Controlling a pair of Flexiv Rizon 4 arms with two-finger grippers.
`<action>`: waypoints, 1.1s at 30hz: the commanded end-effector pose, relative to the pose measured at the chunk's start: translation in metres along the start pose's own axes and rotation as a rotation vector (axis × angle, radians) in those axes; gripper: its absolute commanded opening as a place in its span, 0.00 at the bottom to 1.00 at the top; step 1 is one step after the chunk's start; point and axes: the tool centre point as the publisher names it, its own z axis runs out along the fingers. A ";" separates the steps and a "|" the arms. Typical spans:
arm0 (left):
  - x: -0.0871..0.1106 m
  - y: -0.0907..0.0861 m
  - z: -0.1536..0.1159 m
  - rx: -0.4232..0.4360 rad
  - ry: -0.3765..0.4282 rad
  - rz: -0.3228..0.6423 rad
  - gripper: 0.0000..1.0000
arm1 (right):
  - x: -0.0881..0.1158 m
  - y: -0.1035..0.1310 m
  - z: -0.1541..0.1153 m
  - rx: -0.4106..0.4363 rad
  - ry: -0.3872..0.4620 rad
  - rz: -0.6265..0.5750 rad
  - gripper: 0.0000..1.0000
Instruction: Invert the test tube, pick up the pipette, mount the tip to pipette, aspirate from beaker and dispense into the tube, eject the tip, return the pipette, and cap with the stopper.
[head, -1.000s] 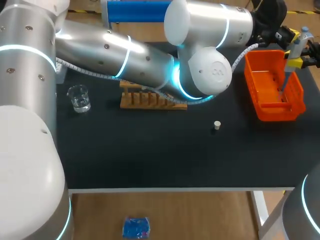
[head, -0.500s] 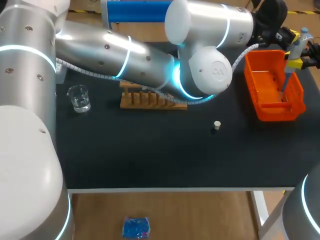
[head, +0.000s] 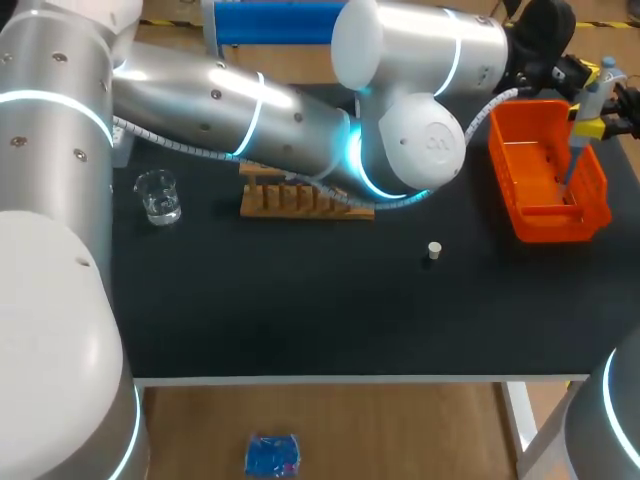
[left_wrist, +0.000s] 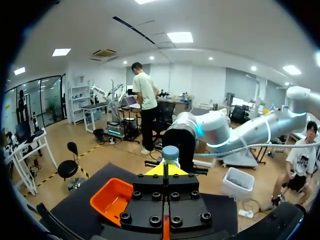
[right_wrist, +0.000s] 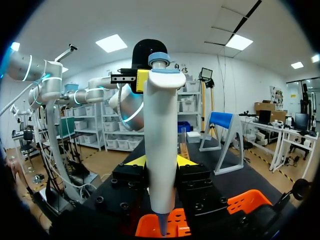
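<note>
One pipette (right_wrist: 161, 125) stands upright in the right gripper (right_wrist: 160, 162), whose two yellow tips clamp its lower body from either side. The narrow end points down into the one orange bin (head: 548, 222), which sits on the dark table (head: 300, 310) at the far right. Whether a tip is mounted on that end cannot be made out.

The left gripper (left_wrist: 165, 170) is at the pipette's blue-topped head. Its two tips are drawn together into a single yellow wedge with nothing between them. In the right wrist view one of those tips lies right against the side of the head.

The left arm (head: 250, 110) comes across from the left and passes over the one wooden rack (head: 300, 203) near the table's middle. One clear beaker (head: 158, 196) stands just left of the rack. One small pale stopper (head: 434, 250) stands alone nearer the front, between rack and bin and apart from both. One blue stand (head: 275, 20) is at the back edge.
</note>
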 end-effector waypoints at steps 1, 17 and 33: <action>-0.003 0.015 0.010 0.073 0.075 -0.003 0.00 | -0.003 0.009 0.000 0.003 0.007 -0.001 0.00; -0.005 0.005 -0.001 0.095 0.051 0.003 0.00 | -0.003 0.009 0.000 0.003 0.007 -0.001 0.00; -0.021 -0.022 -0.033 0.073 0.100 -0.020 1.00 | -0.003 0.009 0.000 0.003 0.007 -0.001 0.00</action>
